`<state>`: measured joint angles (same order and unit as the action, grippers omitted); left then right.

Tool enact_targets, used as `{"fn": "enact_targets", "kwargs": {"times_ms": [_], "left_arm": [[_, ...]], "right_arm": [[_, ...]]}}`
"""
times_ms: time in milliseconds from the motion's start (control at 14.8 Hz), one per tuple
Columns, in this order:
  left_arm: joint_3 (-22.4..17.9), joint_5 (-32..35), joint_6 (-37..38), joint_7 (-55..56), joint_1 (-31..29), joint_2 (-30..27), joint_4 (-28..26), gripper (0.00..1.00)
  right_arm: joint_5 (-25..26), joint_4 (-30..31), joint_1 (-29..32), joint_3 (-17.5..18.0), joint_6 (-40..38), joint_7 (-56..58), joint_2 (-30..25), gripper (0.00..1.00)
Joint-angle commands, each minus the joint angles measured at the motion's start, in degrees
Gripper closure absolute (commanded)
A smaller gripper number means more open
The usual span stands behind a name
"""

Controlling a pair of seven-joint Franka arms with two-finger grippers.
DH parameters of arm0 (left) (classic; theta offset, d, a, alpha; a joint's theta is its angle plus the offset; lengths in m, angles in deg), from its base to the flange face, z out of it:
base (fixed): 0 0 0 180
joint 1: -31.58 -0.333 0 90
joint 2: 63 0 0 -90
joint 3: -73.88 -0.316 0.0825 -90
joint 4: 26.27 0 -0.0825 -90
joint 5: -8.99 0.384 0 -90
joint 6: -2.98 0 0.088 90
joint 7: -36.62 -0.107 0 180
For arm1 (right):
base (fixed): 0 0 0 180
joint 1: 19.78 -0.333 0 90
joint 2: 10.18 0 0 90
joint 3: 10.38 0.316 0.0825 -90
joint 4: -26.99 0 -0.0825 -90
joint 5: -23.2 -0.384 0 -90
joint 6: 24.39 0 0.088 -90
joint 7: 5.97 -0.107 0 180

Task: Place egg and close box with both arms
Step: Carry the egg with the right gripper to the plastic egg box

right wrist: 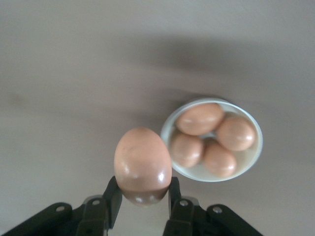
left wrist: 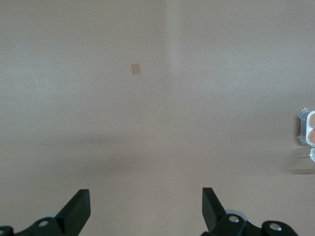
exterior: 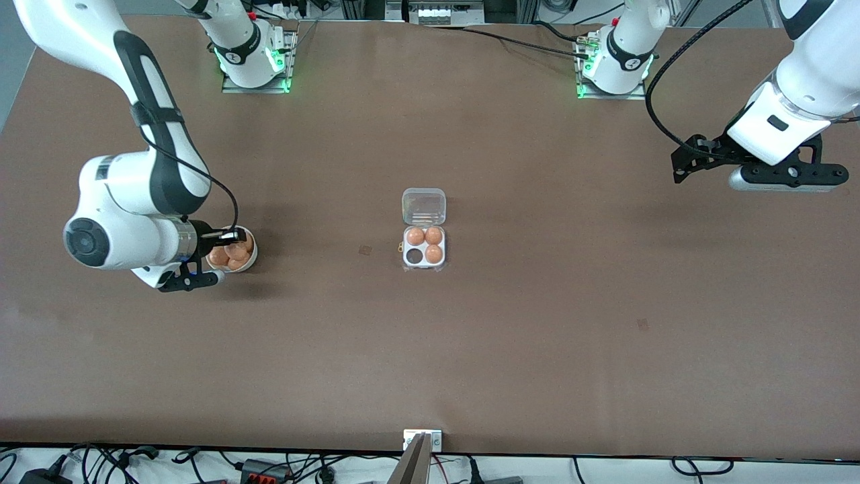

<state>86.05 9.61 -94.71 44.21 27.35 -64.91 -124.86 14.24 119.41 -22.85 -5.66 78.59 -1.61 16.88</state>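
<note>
My right gripper is clamped on the egg: the two fingers pinch its broad lower end from either side, and the narrow end stands up clear of them. It hangs in the air just beside and above the bowl, which holds four more eggs like it. In the front view the bowl sits at the right arm's end of the table, partly hidden under my gripper.

The egg looks smooth and glossy, so I judge it light but slippery, and rounded enough to squirt out if I squeeze off-centre. It may well be brittle too. The hold I have, low across the widest part, seems the sensible one; a pinch nearer the tip would likely slide off.

The box lies mid-table, well apart from the bowl, its clear lid folded back flat toward the robot bases. Three cells hold eggs; the one empty cell is in the row nearer the camera, on the side toward the right arm. That is where this egg has to go, lowered gently and upright.

My left gripper waits with its jaws spread wide and nothing between them, over bare table at the left arm's end. The thin lid looks flimsy and springy, so closing it will probably need both arms.
</note>
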Motion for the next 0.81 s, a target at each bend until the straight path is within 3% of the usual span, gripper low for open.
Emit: {"fn": "enact_targets", "kwargs": {"times_ms": [0,405,743], "left_arm": [[0.2,-0.8,1.3,-0.2,-0.2,0.6,1.5,0.00],[0.2,-0.8,1.3,-0.2,-0.2,0.6,1.5,0.00],[0.2,-0.8,1.3,-0.2,-0.2,0.6,1.5,0.00]], "right_arm": [[-1.7,-9.4,-5.2,0.3,-3.1,-0.4,4.0,1.00],[-1.7,-20.7,-17.0,0.3,-2.0,-11.5,12.7,1.00],[-1.9,-21.8,-23.5,0.3,3.5,-15.0,16.0,1.00]]}}
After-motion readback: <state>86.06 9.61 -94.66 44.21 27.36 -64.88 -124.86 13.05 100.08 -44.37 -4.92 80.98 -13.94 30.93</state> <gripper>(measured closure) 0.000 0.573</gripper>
